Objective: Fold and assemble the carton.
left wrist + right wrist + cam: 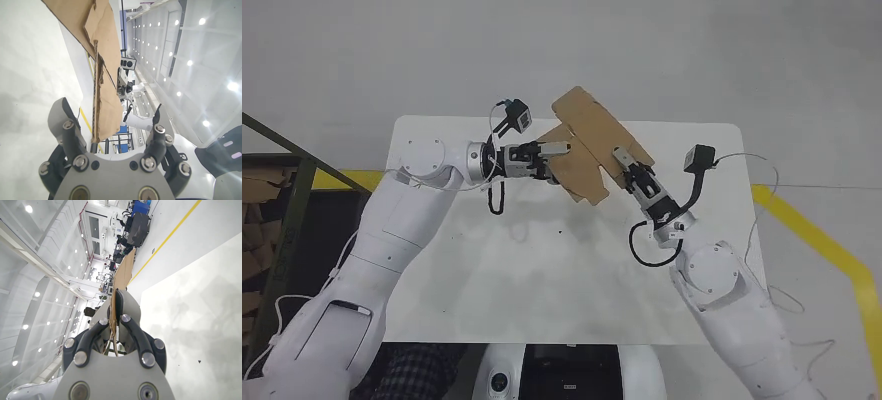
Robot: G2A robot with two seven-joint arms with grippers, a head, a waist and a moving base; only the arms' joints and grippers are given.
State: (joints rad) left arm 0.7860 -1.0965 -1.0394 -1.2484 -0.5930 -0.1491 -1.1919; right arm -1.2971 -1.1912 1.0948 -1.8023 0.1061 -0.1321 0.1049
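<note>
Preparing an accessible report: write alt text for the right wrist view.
The right pincer is shut on the edge of a flat brown carton, seen edge-on and stretching away from it. A white table and a bright hall show beyond.

The left claw (111, 107), spread wide, flanks the carton (107, 56) corner.

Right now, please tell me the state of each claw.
Left claw: open around a corner of the carton, not clamping it.
Right claw: closed on the carton's edge.
</note>
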